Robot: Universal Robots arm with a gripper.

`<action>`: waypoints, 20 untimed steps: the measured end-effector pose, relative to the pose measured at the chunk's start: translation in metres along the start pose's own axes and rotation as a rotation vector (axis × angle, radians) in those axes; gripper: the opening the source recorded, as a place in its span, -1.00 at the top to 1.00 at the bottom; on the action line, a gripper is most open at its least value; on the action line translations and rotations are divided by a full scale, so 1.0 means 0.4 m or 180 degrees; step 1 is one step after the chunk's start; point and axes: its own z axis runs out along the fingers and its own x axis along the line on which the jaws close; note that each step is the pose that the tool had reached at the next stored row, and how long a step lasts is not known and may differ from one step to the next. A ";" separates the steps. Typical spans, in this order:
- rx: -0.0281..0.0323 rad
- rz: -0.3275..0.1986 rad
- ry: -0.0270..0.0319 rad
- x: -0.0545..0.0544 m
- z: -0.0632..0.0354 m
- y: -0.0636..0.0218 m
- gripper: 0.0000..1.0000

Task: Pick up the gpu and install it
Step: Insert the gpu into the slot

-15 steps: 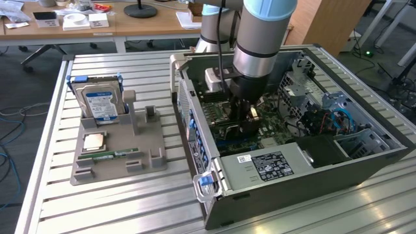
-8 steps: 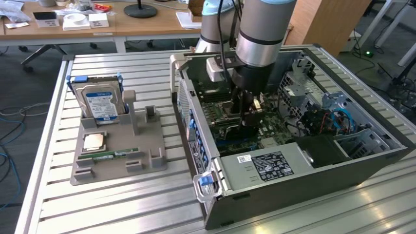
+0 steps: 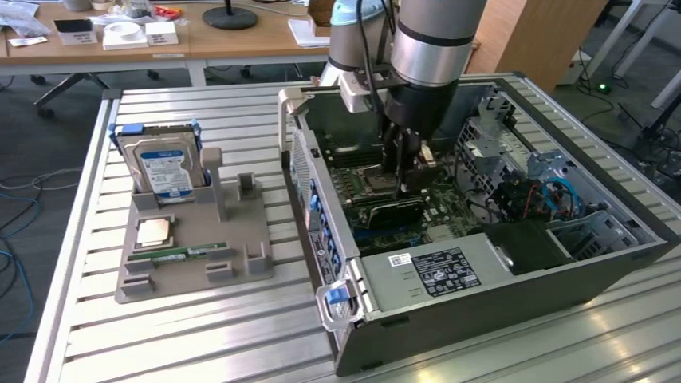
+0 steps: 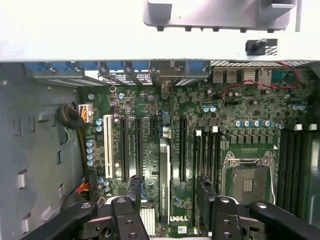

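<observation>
The gripper [image 4: 169, 212] is seen spread wide inside the case [image 3: 596, 275], holding nothing. The gpu [image 4: 164, 185] stands edge-on in a slot on the motherboard [image 4: 240, 107], between the fingers [image 4: 127, 215]. If the card is only partly seated, it could tilt or lose contact; a finger brushing it could also unseat it.

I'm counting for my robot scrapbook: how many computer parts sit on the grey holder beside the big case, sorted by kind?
Hard drive: 1
Processor chip: 1
RAM stick: 1
Total: 3
</observation>
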 end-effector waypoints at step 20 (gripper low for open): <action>0.0000 0.0000 0.0000 0.000 -0.016 -0.001 -0.14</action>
